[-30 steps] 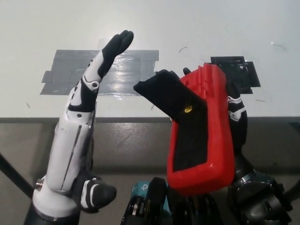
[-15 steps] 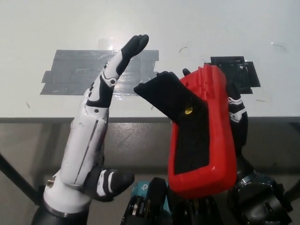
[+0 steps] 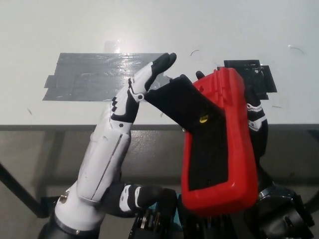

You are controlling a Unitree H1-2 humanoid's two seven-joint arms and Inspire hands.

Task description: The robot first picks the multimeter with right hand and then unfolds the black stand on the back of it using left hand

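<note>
Now the spread left robot hand [image 3: 117,134] has reached the stand [image 3: 174,97]; right robot hand [image 3: 254,119] grips the multimeter [image 3: 219,144].

1. The right hand [image 3: 255,117] is almost wholly hidden behind the red multimeter [image 3: 219,144]; only a dark fingertip shows past its top, and the white-banded thumb and wrist past its right edge.
2. The multimeter's front face is turned away, out of sight.
3. Where the left hand [image 3: 122,129] reaches the black stand [image 3: 172,97], the base of the fingers meets the stand's edge in the picture; whether they touch it cannot be told.
4. The left forearm is cut off at the bottom edge.
5. The black tape patch [image 3: 261,79] is partly covered by the multimeter.
</note>
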